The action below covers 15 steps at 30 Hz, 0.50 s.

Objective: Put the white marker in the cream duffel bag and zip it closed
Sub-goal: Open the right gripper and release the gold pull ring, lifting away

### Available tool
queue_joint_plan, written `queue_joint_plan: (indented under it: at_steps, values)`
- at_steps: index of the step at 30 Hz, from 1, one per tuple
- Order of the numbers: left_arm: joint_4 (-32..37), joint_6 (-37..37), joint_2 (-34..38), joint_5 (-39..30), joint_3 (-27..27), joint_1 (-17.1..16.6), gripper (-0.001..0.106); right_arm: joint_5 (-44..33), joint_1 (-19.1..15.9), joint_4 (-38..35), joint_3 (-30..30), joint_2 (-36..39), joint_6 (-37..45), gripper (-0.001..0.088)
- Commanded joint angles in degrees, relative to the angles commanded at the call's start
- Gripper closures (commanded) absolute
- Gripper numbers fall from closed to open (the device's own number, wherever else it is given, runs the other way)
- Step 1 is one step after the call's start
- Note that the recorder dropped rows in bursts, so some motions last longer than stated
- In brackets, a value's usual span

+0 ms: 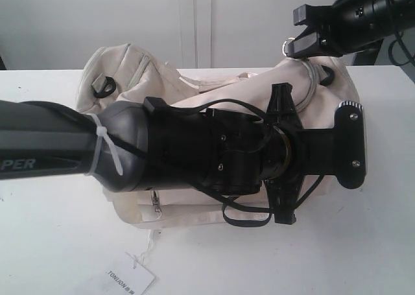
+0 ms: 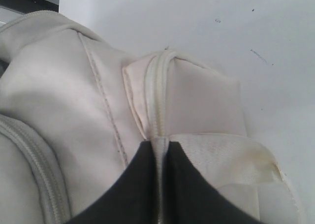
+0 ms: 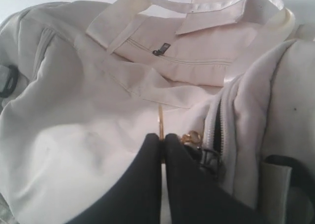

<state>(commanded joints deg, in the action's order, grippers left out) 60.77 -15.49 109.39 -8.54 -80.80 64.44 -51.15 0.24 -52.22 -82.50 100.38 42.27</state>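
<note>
Sprawling across the exterior view, the black left arm (image 1: pixel 194 152) hides most of the soft cream fabric duffel bag (image 1: pixel 126 65) on the white worktop (image 1: pixel 52 230). A flat white paper tag (image 1: pixel 130 277) lies at the bag's 7 o'clock. The slim white marker shows in no view, and the bag's inside is hidden. The left gripper (image 2: pixel 158 144) is clenched on the bag's cream zipper seam (image 2: pixel 158 86). At the bag's 1 o'clock, the right gripper (image 3: pixel 161 138) is clenched, seemingly pinching a thin gold zipper-pull ring (image 3: pixel 160 118).

"PER" on arm (image 1: pixel 39 149), "TONIJON" on tag (image 1: pixel 130 277)
</note>
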Motion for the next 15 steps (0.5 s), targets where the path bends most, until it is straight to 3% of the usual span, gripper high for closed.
queue_joint_plan:
  at_steps: [15]
  values:
    - [0.00,0.00,0.00,0.00,0.00,0.00,0.105,-2.64,0.00,0.58,0.00,0.00,1.44,0.0844]
